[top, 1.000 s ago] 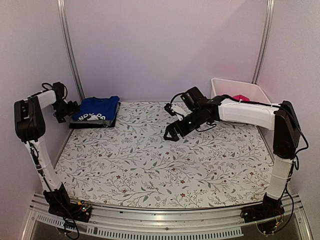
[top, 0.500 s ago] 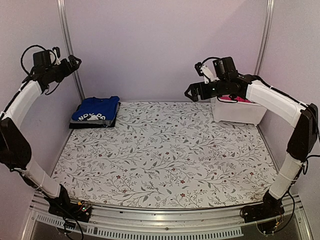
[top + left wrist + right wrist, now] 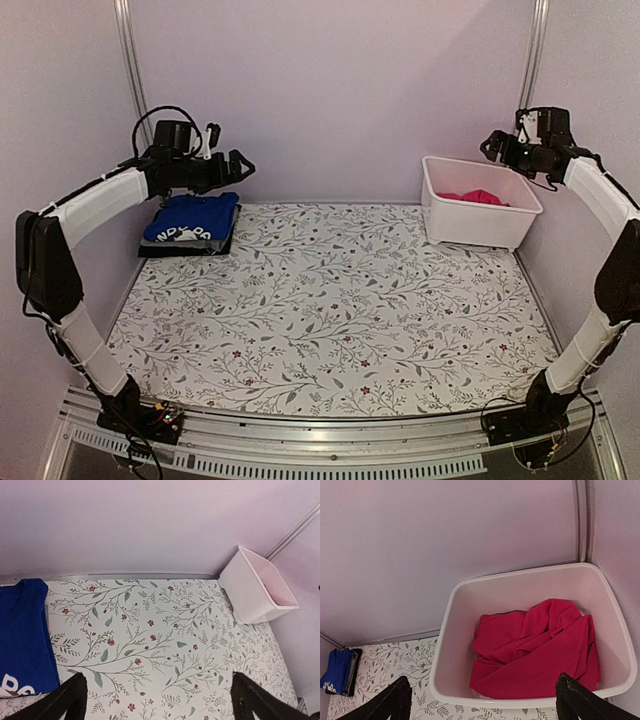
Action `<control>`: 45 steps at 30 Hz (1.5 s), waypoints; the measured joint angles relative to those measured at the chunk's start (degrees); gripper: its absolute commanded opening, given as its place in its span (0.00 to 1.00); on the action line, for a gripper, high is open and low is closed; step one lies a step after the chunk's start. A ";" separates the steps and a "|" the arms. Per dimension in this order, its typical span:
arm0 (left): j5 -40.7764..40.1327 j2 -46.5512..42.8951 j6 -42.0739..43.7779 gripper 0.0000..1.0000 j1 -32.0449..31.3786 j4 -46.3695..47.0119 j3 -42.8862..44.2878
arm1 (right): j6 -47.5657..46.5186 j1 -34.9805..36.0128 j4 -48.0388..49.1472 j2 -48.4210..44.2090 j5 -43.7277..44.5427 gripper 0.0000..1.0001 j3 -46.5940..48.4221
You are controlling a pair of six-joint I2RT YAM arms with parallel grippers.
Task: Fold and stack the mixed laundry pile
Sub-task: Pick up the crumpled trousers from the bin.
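A folded royal-blue garment with white print lies on a darker folded piece at the far left of the table. The blue one also shows in the left wrist view. A crumpled magenta-pink garment fills the white bin at the far right. My left gripper hovers high, just right of the blue stack, open and empty, with floral cloth below it. My right gripper hangs open above the bin, nothing between its fingers.
The white floral-patterned table covering spans the whole table. The white bin stands against the back right corner. Metal poles rise at both back corners, near each raised arm. Walls close the left, back and right sides.
My left gripper swung rightward from beside the left pole to just past the blue stack. My right gripper moved right, from left of the bin to above its far side.
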 measured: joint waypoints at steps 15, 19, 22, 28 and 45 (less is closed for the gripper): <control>-5.86 -1.03 3.69 1.00 -2.93 2.21 -3.89 | -4.39 -6.91 -14.36 43.76 4.96 0.99 46.95; -6.75 -1.03 4.31 1.00 -2.93 2.08 -3.78 | -6.12 -6.67 -17.53 50.49 6.88 0.99 46.93; -7.13 -1.01 4.55 0.99 -2.93 1.46 -3.21 | -7.98 -6.49 -20.41 52.61 9.70 0.99 46.93; -7.56 -1.01 5.01 1.00 -2.93 0.70 -2.84 | -10.19 -6.47 -26.64 52.92 11.91 0.99 46.42; -8.15 -0.15 5.09 1.00 -2.93 -1.38 -3.06 | -11.50 -5.90 -26.60 54.77 12.66 0.54 45.16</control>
